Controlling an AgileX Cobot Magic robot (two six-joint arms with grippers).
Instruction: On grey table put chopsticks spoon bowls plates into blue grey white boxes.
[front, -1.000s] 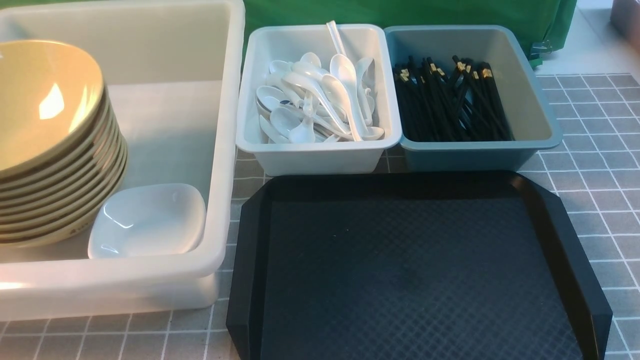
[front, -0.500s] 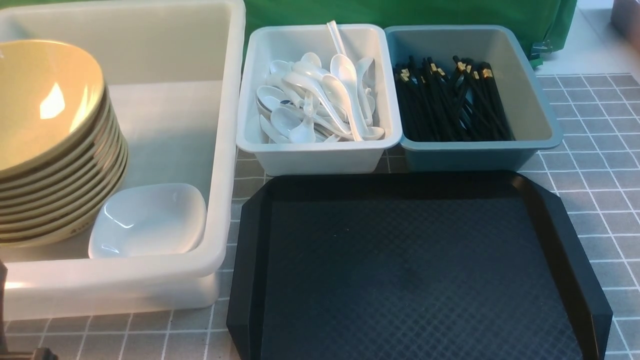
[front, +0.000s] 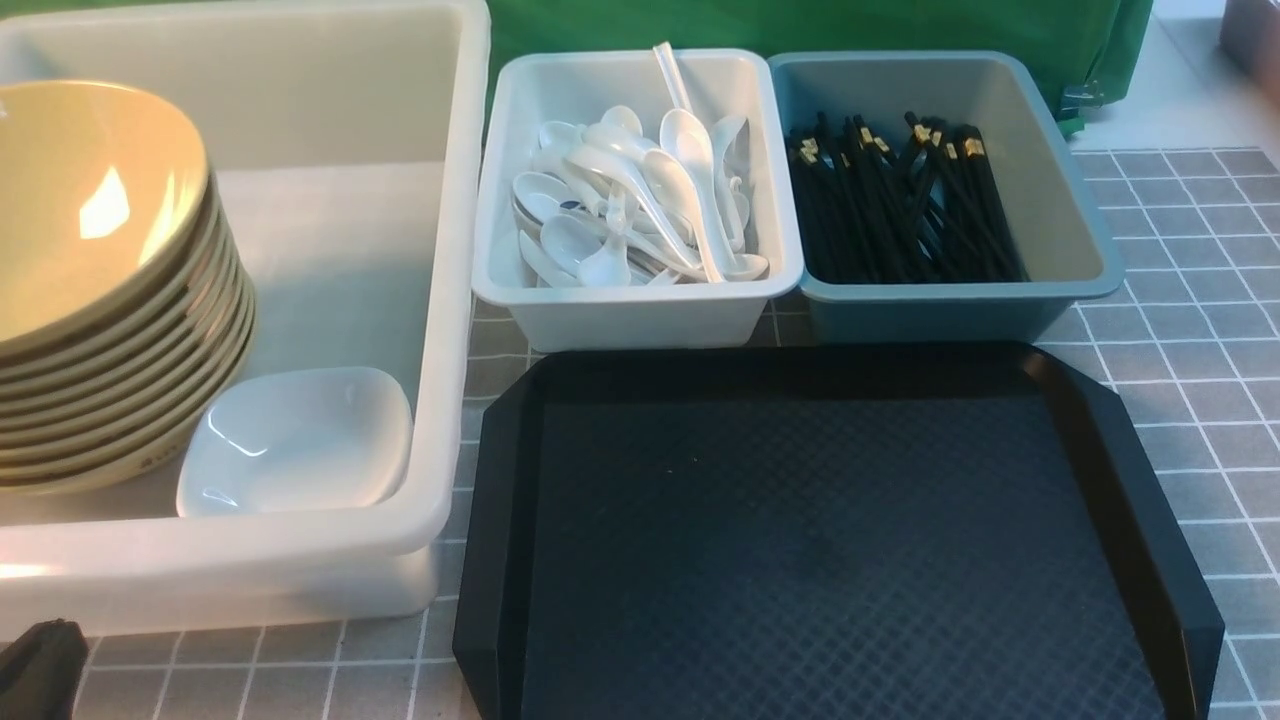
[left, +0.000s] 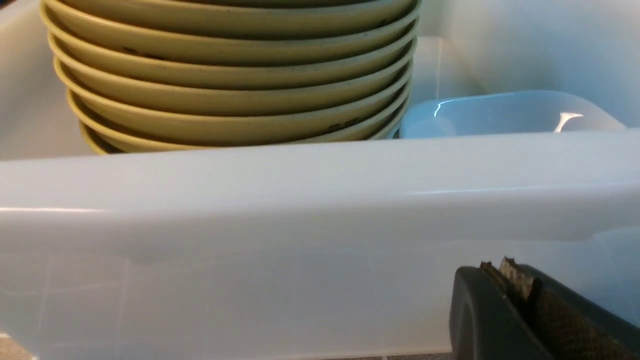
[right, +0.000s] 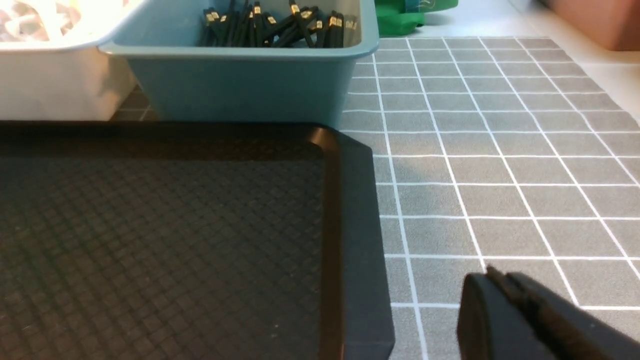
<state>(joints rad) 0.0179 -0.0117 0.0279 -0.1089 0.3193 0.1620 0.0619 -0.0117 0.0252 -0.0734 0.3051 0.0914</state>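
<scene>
A stack of tan bowls (front: 90, 230) (left: 230, 75) and a white plate (front: 300, 440) (left: 500, 115) sit in the large white box (front: 440, 300) (left: 300, 185). White spoons (front: 640, 200) fill the pale grey-white box (front: 630, 315). Black chopsticks (front: 900, 200) (right: 275, 22) lie in the blue-grey box (front: 950, 315) (right: 240, 85). My left gripper (front: 40, 670) (left: 505, 267) is shut and empty, low outside the large box's near wall. My right gripper (right: 492, 275) is shut and empty over the grey table (right: 500, 150), right of the tray.
A black octagonal tray (front: 820, 540) (right: 150, 225) with nothing on it lies in front of the two small boxes. Green cloth (front: 800, 30) hangs behind them. Bare grid-marked table (front: 1180, 300) stretches to the right.
A dark part of my left gripper has come into the lower left corner of the front view. The boxes and their contents have not moved.
</scene>
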